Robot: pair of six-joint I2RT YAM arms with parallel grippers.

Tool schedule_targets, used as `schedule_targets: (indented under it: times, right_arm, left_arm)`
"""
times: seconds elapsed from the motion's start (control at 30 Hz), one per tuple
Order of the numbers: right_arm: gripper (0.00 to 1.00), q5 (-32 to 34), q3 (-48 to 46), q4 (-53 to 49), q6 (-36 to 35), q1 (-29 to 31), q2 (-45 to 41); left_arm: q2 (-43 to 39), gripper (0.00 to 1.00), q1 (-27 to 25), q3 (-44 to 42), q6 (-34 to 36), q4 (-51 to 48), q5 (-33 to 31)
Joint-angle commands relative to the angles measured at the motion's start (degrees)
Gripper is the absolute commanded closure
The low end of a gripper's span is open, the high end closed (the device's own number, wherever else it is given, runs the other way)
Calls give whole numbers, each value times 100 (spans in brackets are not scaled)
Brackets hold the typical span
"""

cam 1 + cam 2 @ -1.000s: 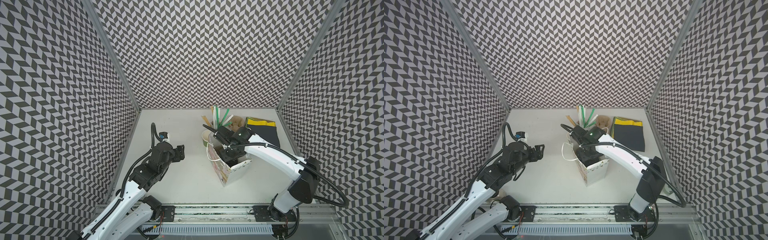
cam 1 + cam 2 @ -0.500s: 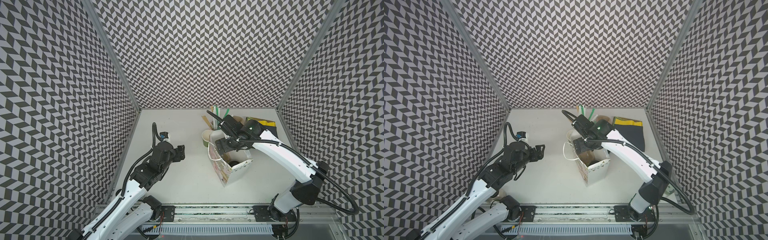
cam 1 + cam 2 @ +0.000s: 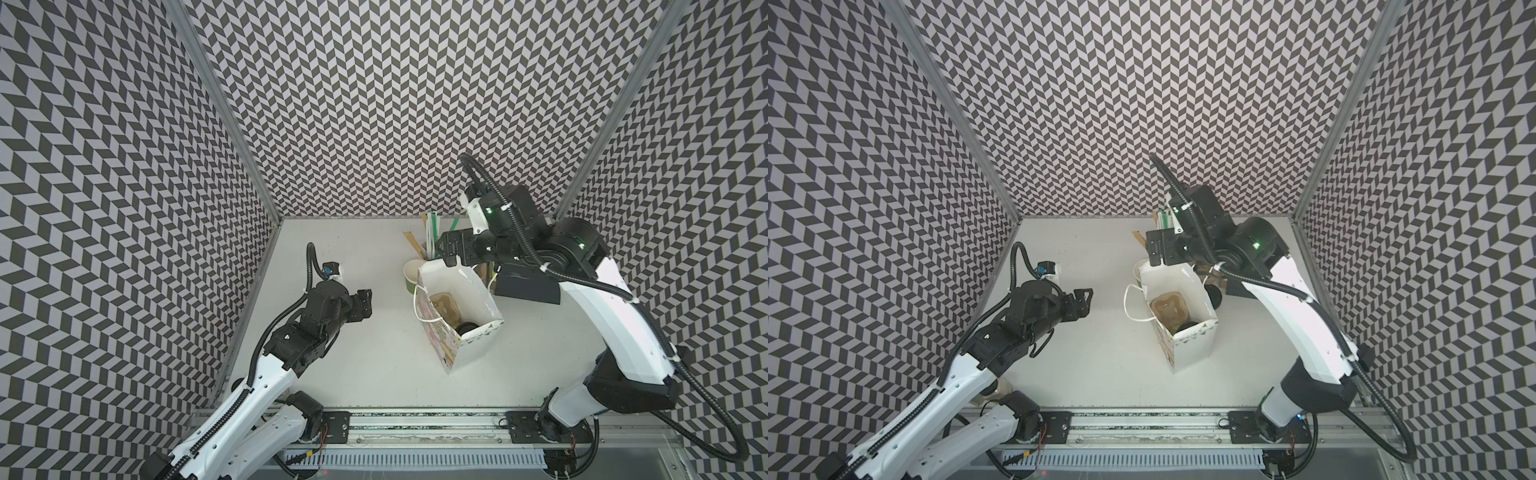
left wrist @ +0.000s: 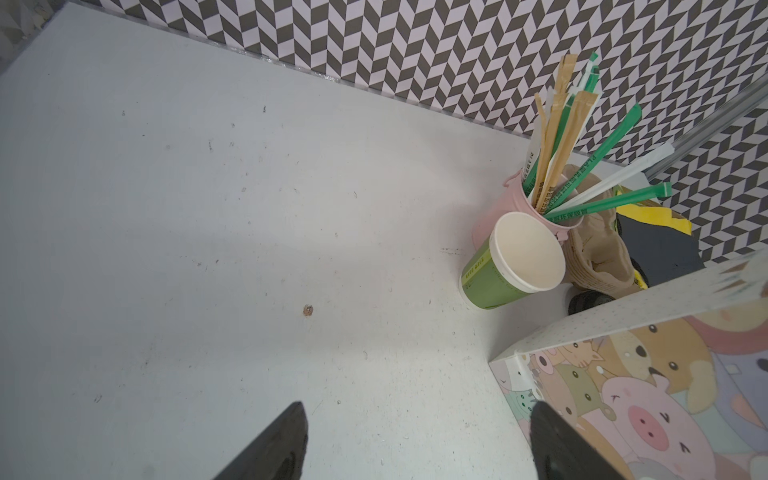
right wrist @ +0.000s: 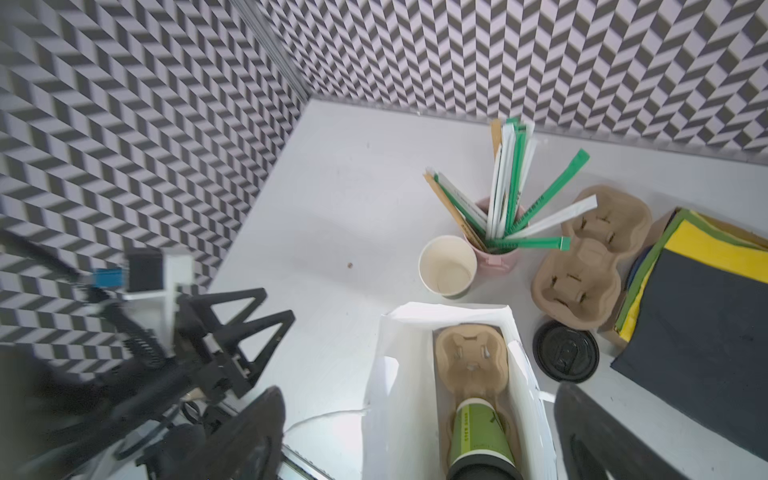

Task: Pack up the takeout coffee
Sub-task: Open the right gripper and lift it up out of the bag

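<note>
The right gripper (image 3: 451, 249) hangs above the far edge of the paper gift bag (image 3: 478, 332), jaws spread wide and holding nothing. Down inside the bag, the takeout coffee (image 5: 482, 436) lies tipped over on a brown pulp cup carrier (image 5: 469, 361), black lid on. Just beyond the bag stand an unlidded green cup (image 5: 446, 266) and a pink cup of straws (image 5: 500, 257), with a spare black lid (image 5: 565, 353) and a second carrier (image 5: 590, 253) beside them. Well apart on the bare table (image 3: 374, 374), the left gripper (image 3: 365, 305) is open too, empty.
</note>
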Motion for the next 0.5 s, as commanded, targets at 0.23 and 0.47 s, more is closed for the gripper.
schedule_targets:
  times: [0.23,0.47]
  right_arm:
    - [6,192,-690,974,-235,-16,-419]
    - [7,527,-1052,930,-242,-16,-836]
  left_arm:
    - [1685,16,331,1435,-166,1637,1915]
    - [3221,20,319,2841,-384,1381,2023]
